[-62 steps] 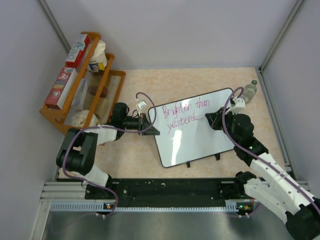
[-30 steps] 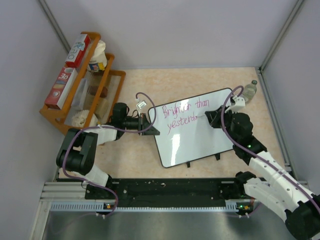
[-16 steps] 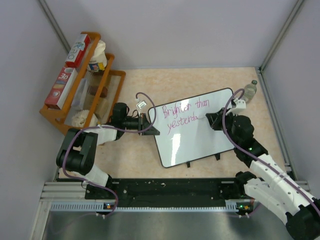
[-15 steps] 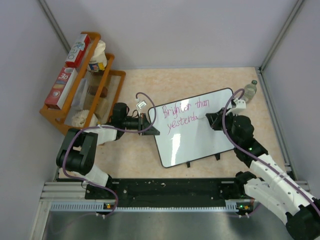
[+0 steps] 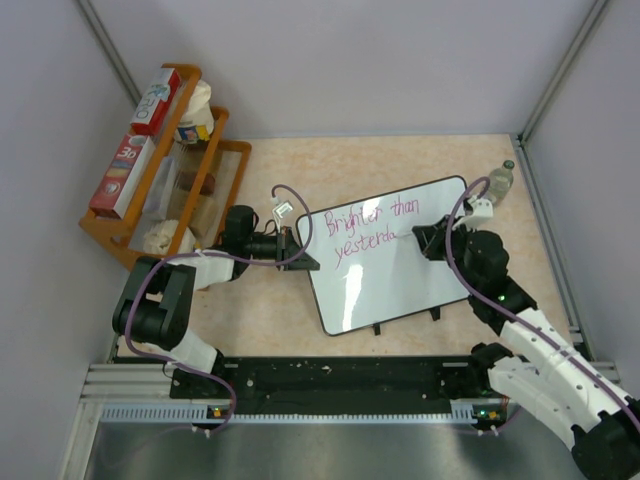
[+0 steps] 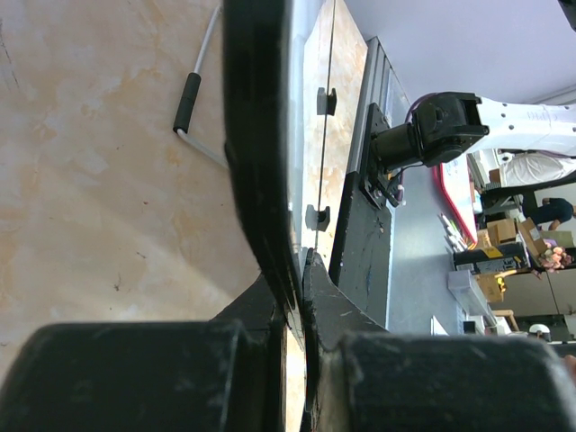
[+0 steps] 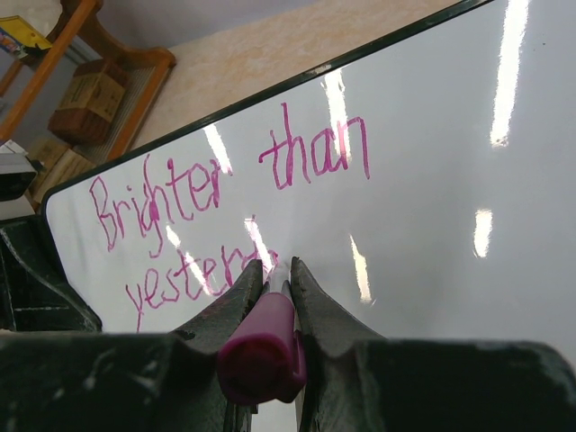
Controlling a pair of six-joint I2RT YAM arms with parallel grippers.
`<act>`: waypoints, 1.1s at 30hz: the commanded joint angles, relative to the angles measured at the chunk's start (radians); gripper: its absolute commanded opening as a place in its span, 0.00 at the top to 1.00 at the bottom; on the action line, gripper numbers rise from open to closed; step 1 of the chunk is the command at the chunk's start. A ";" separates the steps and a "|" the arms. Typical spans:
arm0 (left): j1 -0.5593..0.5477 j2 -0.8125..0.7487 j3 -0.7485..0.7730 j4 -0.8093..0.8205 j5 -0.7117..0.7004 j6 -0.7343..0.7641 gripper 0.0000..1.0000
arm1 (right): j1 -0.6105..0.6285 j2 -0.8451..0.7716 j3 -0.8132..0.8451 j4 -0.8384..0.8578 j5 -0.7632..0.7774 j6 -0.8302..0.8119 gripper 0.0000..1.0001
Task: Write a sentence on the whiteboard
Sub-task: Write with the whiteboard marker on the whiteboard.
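Observation:
The whiteboard [image 5: 400, 290] is propped at a slant over the table, black-framed, with small feet on its near edge. The sentence [image 5: 368, 228] is in pink marker, reading "Brighter than" above "yesterda"; it also shows in the right wrist view [image 7: 225, 184]. My right gripper [image 5: 420, 238] is shut on a magenta marker [image 7: 263, 342], its tip on the board at the end of the second line. My left gripper [image 5: 298, 244] is shut on the whiteboard's left edge [image 6: 261, 162], seen edge-on in the left wrist view.
A wooden rack [image 5: 165, 190] with boxes and packets stands at the back left. A small clear bottle [image 5: 500, 182] stands beyond the board's far right corner. Grey walls enclose the table on three sides.
The second line still reads "yesterda". My right gripper with the marker has barely moved. The left gripper has not moved.

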 commanded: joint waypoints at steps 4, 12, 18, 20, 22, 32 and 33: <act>-0.027 0.013 -0.033 0.001 -0.084 0.205 1.00 | -0.015 0.008 0.072 0.034 0.022 -0.016 1.00; -0.027 0.010 -0.034 0.001 -0.085 0.207 1.00 | -0.017 0.028 0.078 0.049 0.019 -0.019 1.00; -0.027 0.011 -0.034 0.001 -0.085 0.207 1.00 | -0.015 0.043 0.078 0.060 0.016 -0.016 1.00; -0.027 0.011 -0.033 0.001 -0.085 0.208 1.00 | -0.015 0.044 0.078 0.063 0.019 -0.016 1.00; -0.027 0.011 -0.031 0.000 -0.084 0.207 1.00 | -0.015 0.043 0.076 0.065 0.025 -0.014 1.00; -0.027 0.013 -0.033 0.001 -0.084 0.207 1.00 | -0.015 0.043 0.055 0.053 0.040 -0.025 1.00; -0.027 0.013 -0.033 0.001 -0.084 0.207 1.00 | -0.017 0.043 0.052 0.050 0.040 -0.025 1.00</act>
